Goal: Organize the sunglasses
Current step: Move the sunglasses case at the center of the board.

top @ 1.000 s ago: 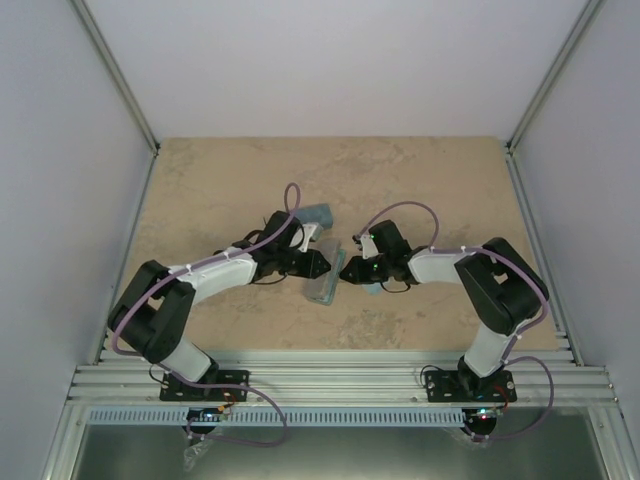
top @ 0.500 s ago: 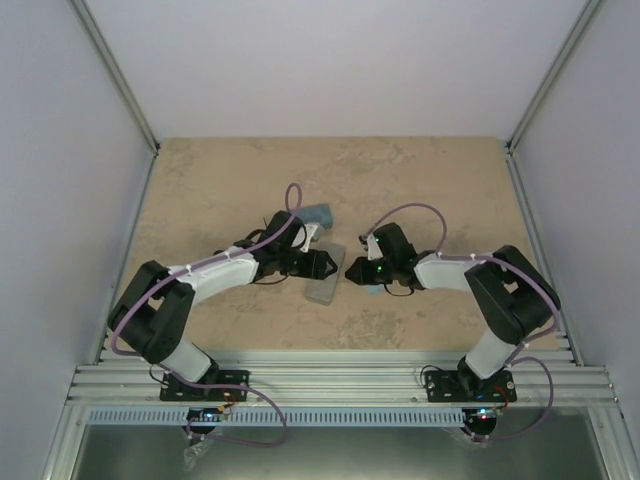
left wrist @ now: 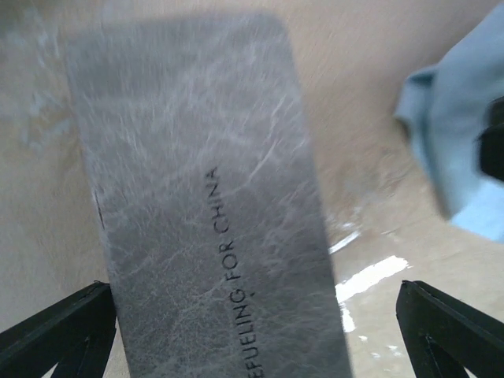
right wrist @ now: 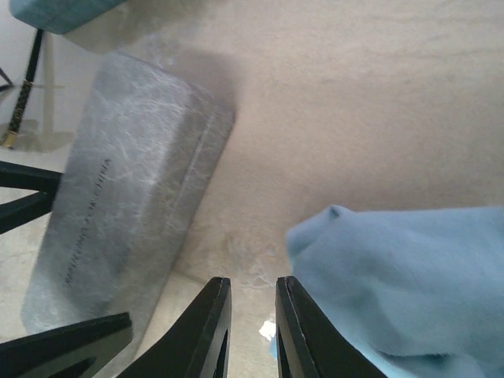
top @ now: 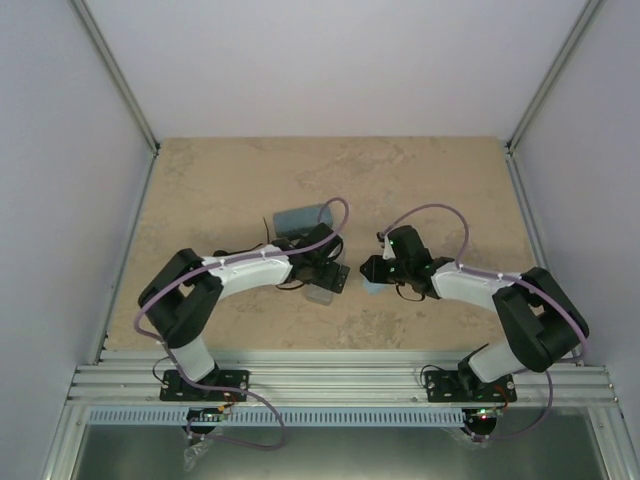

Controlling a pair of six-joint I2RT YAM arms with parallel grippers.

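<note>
Left wrist view: the left gripper (left wrist: 252, 339) has its jaws spread wide at the bottom corners of the frame. They straddle a scuffed grey rectangular case (left wrist: 205, 181) (black lettering runs along it) without clamping it. A light blue cloth (left wrist: 461, 150) lies at the right edge. In the right wrist view, the right gripper (right wrist: 250, 315) at bottom centre has its jaws slightly parted and empty, with the cloth just to their right. Of the sunglasses (right wrist: 22, 87), only what looks like one thin dark arm shows, at the upper left edge beside the grey case. In the top view, a blue-grey rectangular case (top: 300, 218) lies just above centre.
</note>
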